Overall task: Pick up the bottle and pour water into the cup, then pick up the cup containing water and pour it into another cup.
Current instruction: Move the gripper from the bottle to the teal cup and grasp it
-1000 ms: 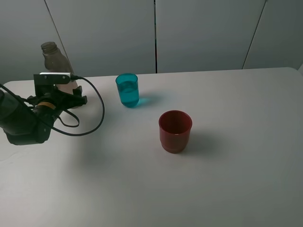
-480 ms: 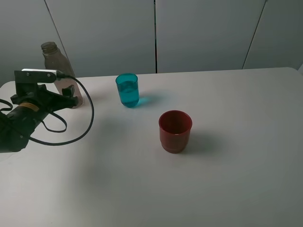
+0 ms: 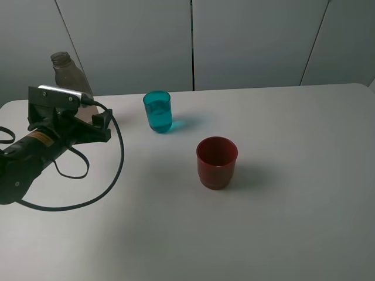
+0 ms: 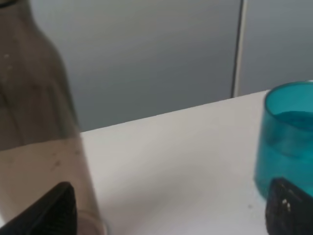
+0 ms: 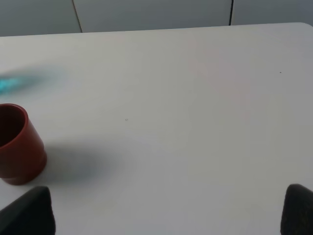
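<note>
A: First pour done?
B: Seemingly: the teal cup (image 3: 157, 111) holds water, and the bottle (image 3: 63, 70) stands left of it.
A: What's left?
B: Pouring into the red cup (image 3: 217, 162) near it. The left gripper (image 4: 171, 200) and right gripper (image 5: 166, 198) gape wide, empty.

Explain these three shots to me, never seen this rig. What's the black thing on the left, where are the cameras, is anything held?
It is a robot with two arms, each ending in a two-fingered tool. The wide picture comes from a camera mounted high above a white table. The black thing is the left arm; the left tool is open beside the bottle, holding nothing. The other two pictures come from a camera on each wrist, looking out between the fingers. The left one sees the bottle and the teal cup, which seems to hold some liquid. The right one shows the right tool, also open and empty, with the red cup ahead. That arm is outside the wide picture. All three containers stand upright.
</note>
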